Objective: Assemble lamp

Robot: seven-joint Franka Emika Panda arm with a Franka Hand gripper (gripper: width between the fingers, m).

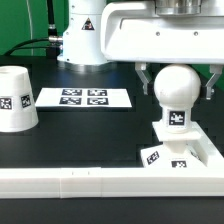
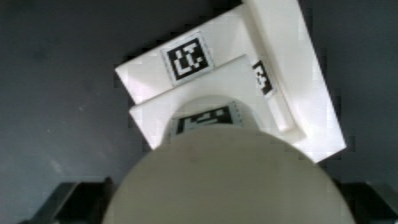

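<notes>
Against rail [image 1: 100, 181] | base [image 1: 185, 152] | bulb [image 1: 178, 90] between tool [image 1: 178, 82] fingers

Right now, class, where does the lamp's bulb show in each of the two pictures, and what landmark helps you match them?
Exterior view: the bulb stands upright at the exterior view's right, its round head between the hand's fingers, above the base.
Wrist view: the bulb fills the near foreground as a big pale dome.
Shared landmark: the square base with its black-and-white tags.
</notes>
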